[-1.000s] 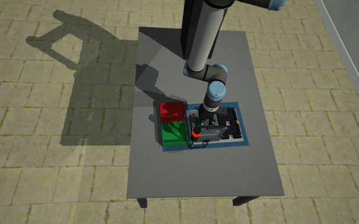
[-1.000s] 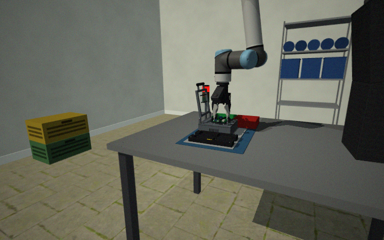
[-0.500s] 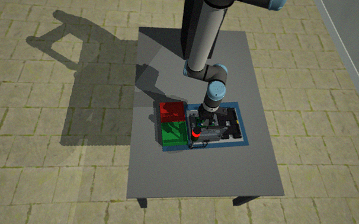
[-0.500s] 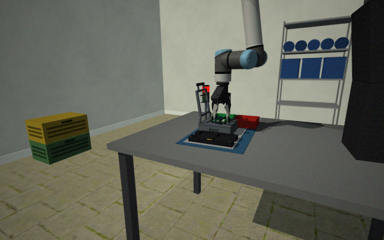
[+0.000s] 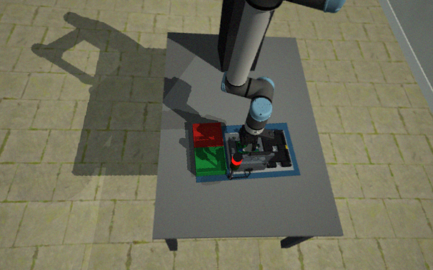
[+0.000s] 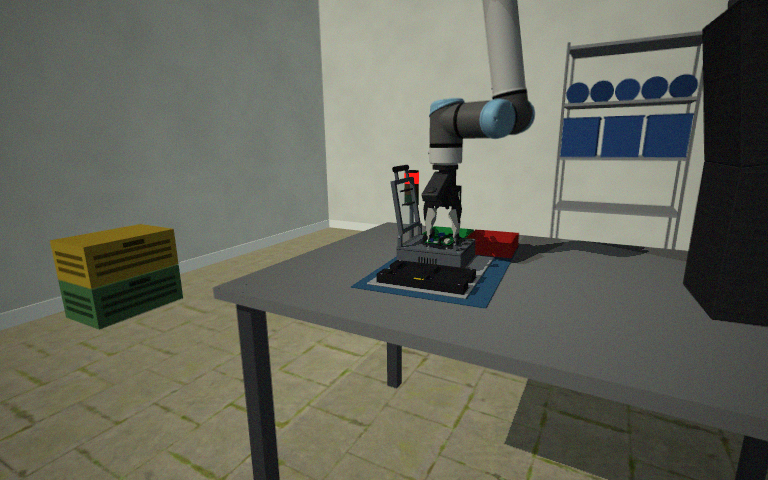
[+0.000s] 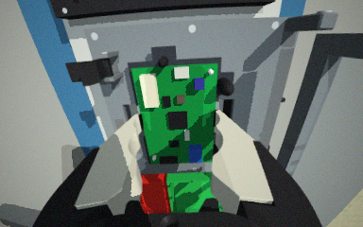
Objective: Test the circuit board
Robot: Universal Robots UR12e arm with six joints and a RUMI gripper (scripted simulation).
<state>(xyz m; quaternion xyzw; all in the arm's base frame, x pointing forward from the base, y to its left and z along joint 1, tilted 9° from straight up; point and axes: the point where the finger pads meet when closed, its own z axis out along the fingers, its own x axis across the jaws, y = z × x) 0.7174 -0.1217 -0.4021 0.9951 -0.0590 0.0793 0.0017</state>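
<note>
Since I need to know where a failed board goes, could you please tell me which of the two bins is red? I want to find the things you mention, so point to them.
The bin (image 5: 206, 133) (image 6: 496, 244) nearer the robot's base; the other one is green.

Your top view looks steeply down from high over the tabletop, far enough back to take in the whole tabletop, the floor around it and the foot of two walls. Your exterior view stands off one corner, a little above the tabletop, and faces across it, slightly downward, toward the shelf and the pale wall. Your wrist view is the closest: it looks down past the hand onto the tester. You find the hand, the tester and both bins in all three, though the wrist view catches only part of the bins.
</note>
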